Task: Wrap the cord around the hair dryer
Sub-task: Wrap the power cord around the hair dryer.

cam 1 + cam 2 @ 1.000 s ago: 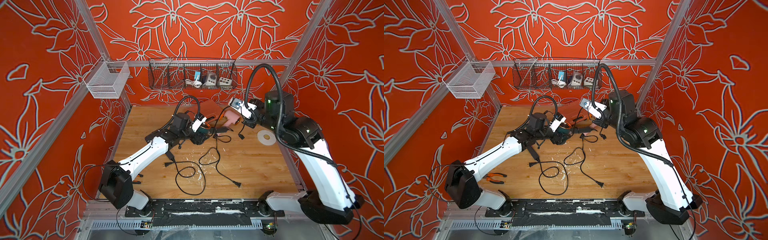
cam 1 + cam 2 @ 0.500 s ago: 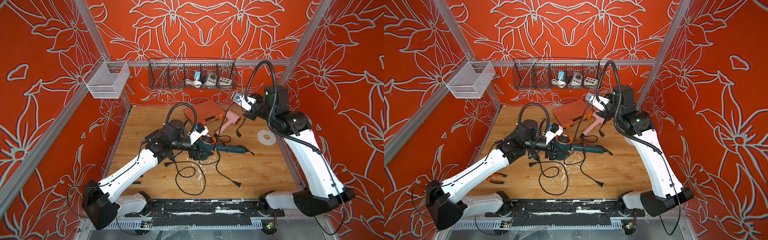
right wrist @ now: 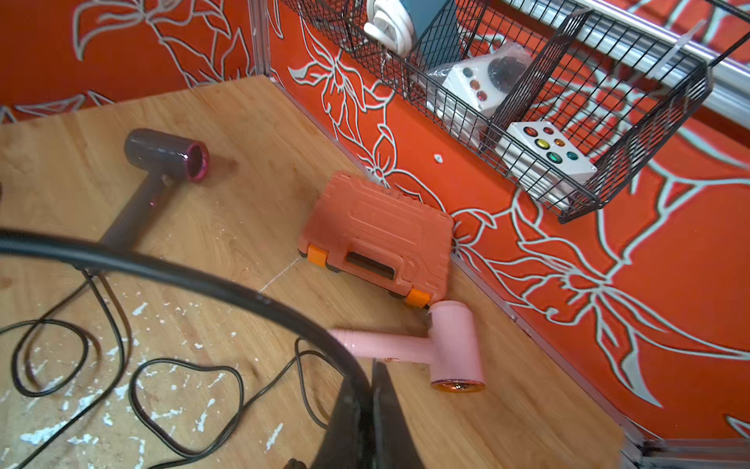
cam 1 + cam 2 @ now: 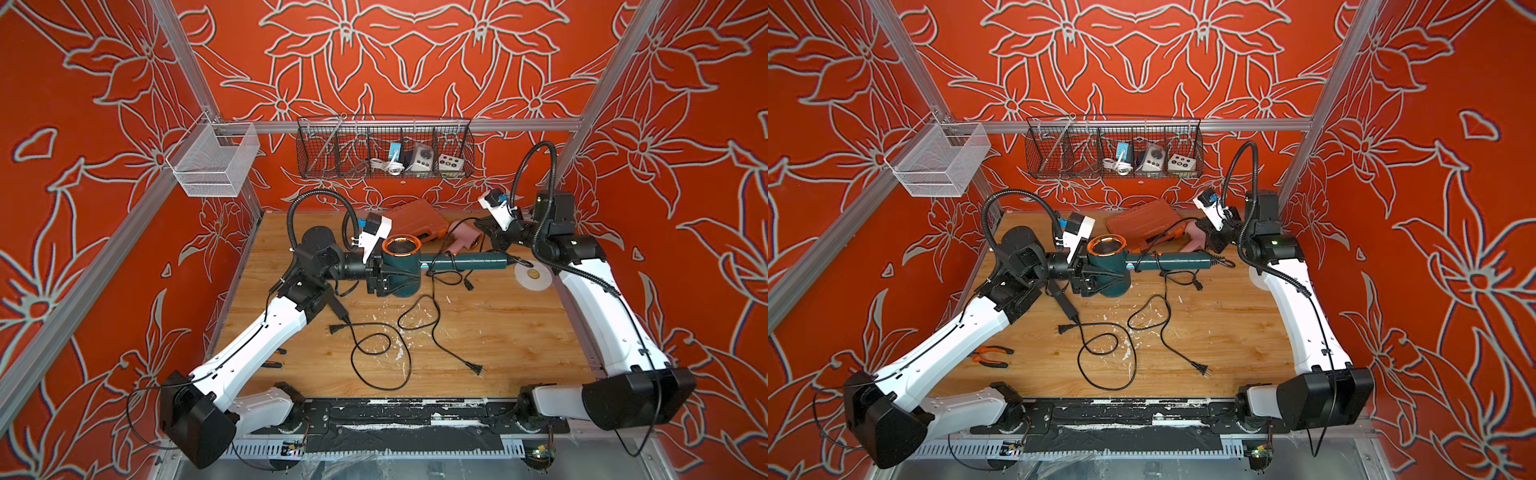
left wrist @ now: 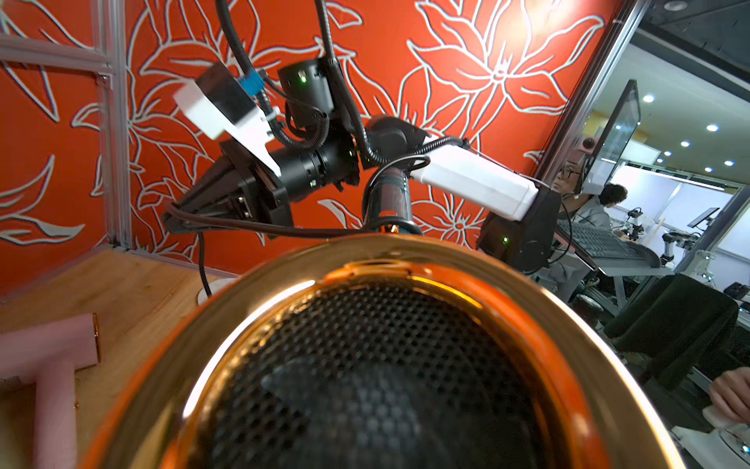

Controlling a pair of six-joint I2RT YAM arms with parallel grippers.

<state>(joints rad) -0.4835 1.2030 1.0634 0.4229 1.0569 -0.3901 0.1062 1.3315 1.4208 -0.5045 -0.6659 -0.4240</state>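
Two grips share one load. The left gripper (image 4: pixel 384 277) is clamped around the barrel of the teal hair dryer (image 4: pixel 469 262), holding it near the middle of the wooden tabletop (image 4: pixel 498 332) with its copper-rimmed mouth upward and its handle pointing to 3 o'clock. At 2 o'clock the right gripper (image 4: pixel 482 225) is pinched tight on the black cord (image 5: pixel 251 227), which runs in a slack curve across the handle. More cord lies looped toward 6 o'clock. On the back wall at 12 o'clock hangs a black wire basket (image 4: pixel 324 158). Its three compartments nearest 3 o'clock hold, in turn, a white coiled cable (image 4: pixel 390 165), a white knob box (image 4: pixel 419 160) and a white button box (image 4: pixel 451 163). A white mesh basket (image 4: pixel 216 166) hangs at 10 o'clock. A shut orange tool case (image 4: pixel 415 216) lies at 12 o'clock, with a pink hair dryer (image 4: pixel 463 241) beside it.
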